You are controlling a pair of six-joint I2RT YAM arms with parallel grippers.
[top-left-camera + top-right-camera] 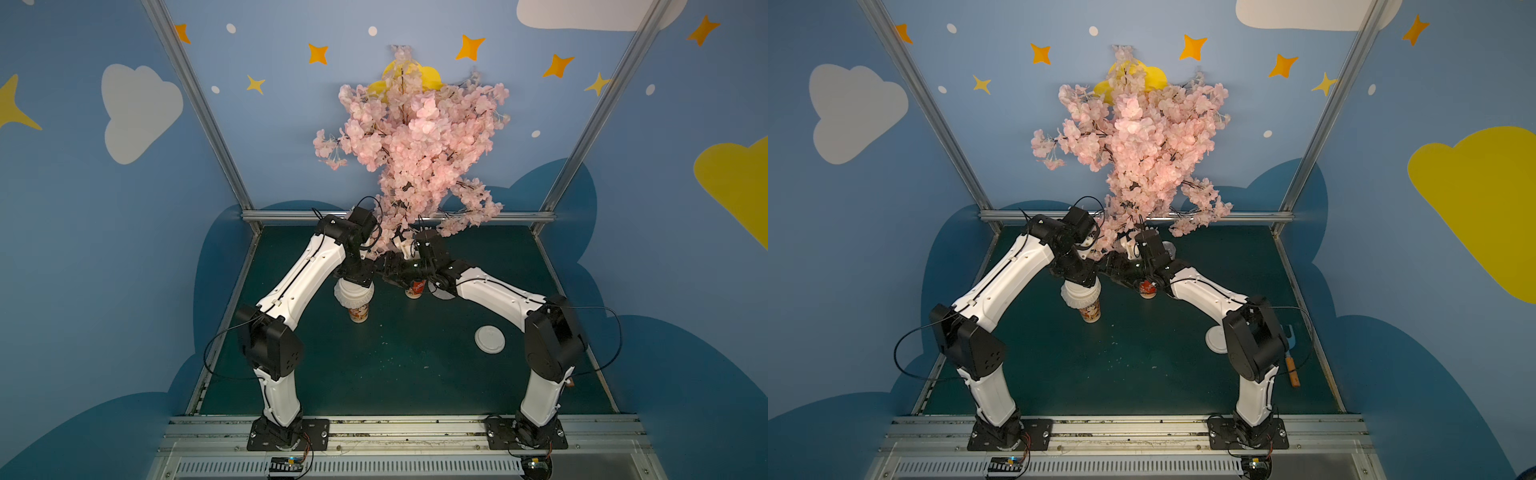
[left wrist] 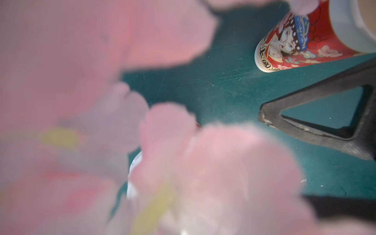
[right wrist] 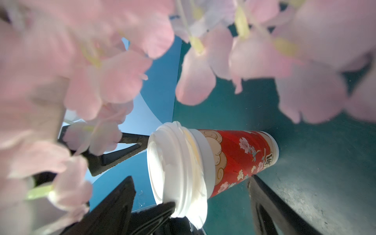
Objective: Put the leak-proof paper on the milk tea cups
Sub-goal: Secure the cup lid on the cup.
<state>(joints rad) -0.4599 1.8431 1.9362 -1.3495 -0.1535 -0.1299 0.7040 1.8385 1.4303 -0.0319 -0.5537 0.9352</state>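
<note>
Crinkled paper (image 3: 205, 154) is lying over a red cup (image 3: 240, 158), pinned under a white lid (image 3: 162, 162). The cup is standing beneath the left gripper, in front of the jaws of the right gripper (image 3: 190, 180), which are spread wide and gripping nothing. Second cup (image 1: 360, 312), likewise capped, is sitting directly beneath the right gripper; cannot tell whether the left one is gripping. Blossoms (image 1: 415, 137) are crowding above both.

Both elbows bent, forearms leaning inward so the wrists nearly meet at centre. The left arm (image 1: 299, 278) climbs steeply; its wrist is tipped over, left pincer (image 1: 354, 282) pointing down. In the left wrist view its fingers (image 2: 325, 122) stand apart. The right arm (image 1: 498, 295) lies lower and flatter, right pincer (image 1: 386, 270) aimed sideways toward the left one; in the right wrist view its fingers (image 3: 120, 203) are spread wide
</note>
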